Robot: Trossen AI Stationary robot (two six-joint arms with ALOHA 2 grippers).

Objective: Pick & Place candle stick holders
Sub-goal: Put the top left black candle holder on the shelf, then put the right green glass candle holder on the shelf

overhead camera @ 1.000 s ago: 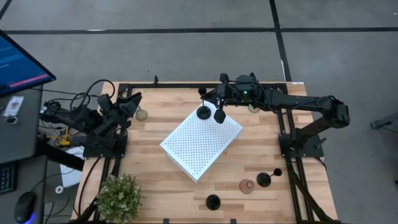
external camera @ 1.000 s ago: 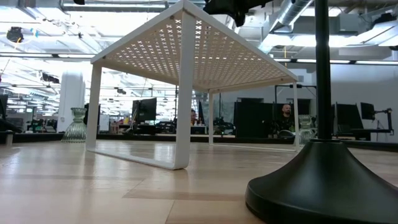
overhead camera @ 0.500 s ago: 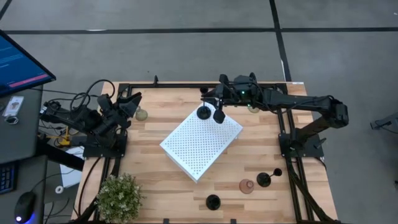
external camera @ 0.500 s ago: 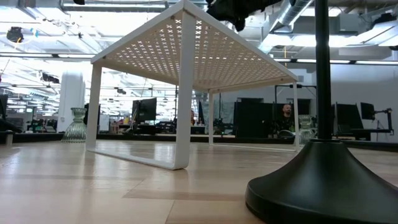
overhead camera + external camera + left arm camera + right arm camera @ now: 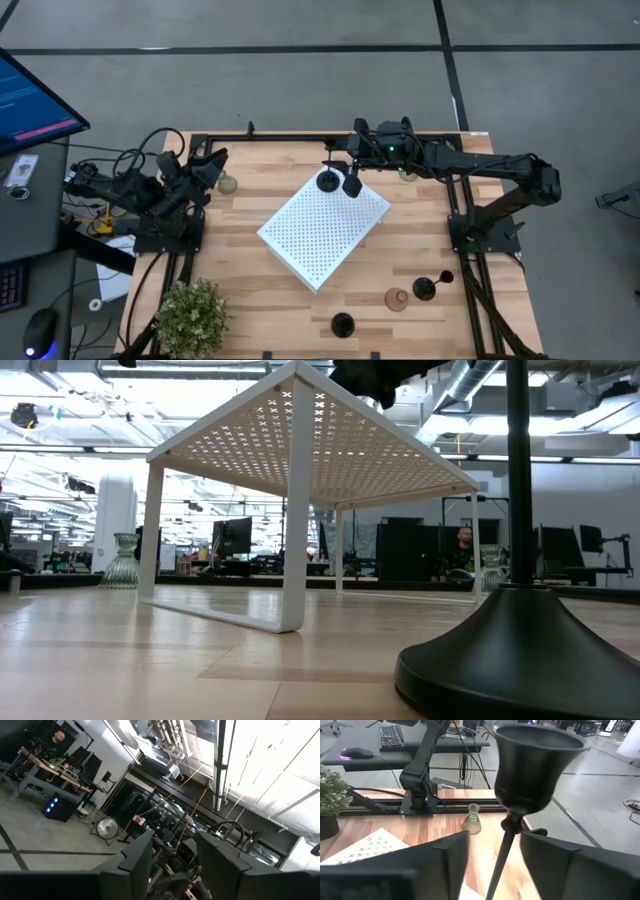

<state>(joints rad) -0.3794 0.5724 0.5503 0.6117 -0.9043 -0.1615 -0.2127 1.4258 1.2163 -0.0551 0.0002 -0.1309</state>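
On the worktop (image 5: pixel 250 210) stands the white perforated board (image 5: pixel 322 228). Over its far corner the right end effector (image 5: pixel 340 172) is letting go of a black candle stick holder (image 5: pixel 527 780); its base already stands on the board. The left end effector (image 5: pixel 172 865) waits open at the left edge.

Lighting's pretty even on my overhead feed, the wooden table (image 5: pixel 250 215) is evenly bright with only small soft shadows around the white perforated board (image 5: pixel 322 228). Table-level cam is harsher: ceiling lights (image 5: pixel 60 405) behind the board blow out to glare, and the black candle stick holder base (image 5: pixel 520 650) right up close is soft. Left wrist cam gets big white glare from the overhead light strips (image 5: pixel 220 755).
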